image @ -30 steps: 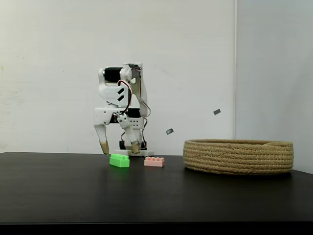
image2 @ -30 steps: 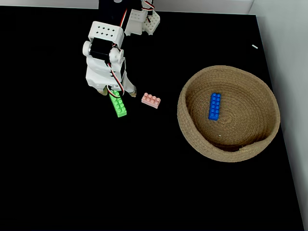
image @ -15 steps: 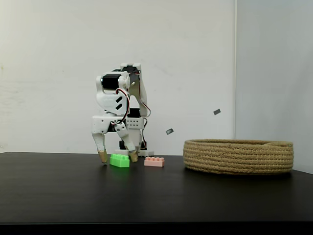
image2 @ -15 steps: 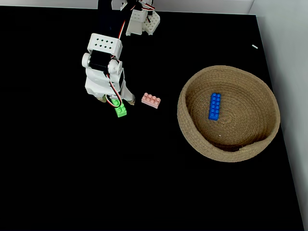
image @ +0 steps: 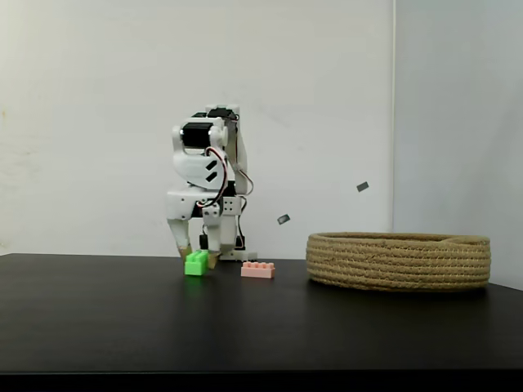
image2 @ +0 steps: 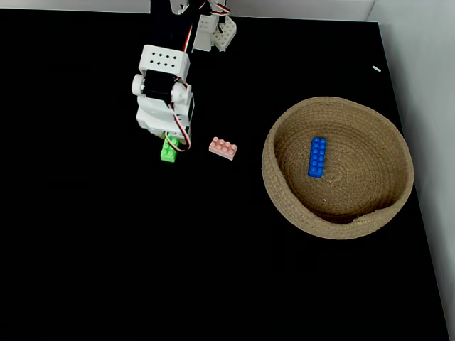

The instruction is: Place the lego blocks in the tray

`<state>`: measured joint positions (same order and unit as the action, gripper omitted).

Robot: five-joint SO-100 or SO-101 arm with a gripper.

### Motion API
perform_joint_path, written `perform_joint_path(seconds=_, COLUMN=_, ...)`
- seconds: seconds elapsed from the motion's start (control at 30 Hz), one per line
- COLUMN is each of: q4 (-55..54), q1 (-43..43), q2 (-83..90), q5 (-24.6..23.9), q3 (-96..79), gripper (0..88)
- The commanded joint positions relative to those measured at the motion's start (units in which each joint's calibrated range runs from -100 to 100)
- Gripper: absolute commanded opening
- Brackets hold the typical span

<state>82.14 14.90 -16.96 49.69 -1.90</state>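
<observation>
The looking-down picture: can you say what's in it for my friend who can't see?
A white robot gripper closes on a green brick on a black table. A pink brick lies nearby, and a blue brick lies in a rope basket.

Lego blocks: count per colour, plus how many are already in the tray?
Blue block: 1, in the tray
Green block: 1, at the gripper
Pink block: 1, on the table
Total: 3 blocks, 1 in the tray

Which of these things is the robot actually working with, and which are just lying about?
Part of the job:
- green brick, between the hand's fingers
- pink brick
- blue brick, already in the basket

Lying about:
- two small dark marks on the wall
</observation>
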Motion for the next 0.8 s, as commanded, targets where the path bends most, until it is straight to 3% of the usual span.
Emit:
perform_joint_path(seconds=0.0, q4=10.95, q1=-6.16, q2=17.22, q5=-4.2, q3=-1.06, gripper=0.1)
perform_joint_path(seconds=0.33, q4=10.53, q1=-25.04, q2=35.11, q5=-23.1, q3=-1.7, gripper=0.2)
perform_joint_path(seconds=0.47, q4=7.87, q1=-30.98, q2=30.64, q5=-31.11, q3=3.4, gripper=1.0)
perform_joint_path(seconds=0.77, q4=5.95, q1=-38.73, q2=9.91, q5=-40.98, q3=24.65, gripper=0.9)
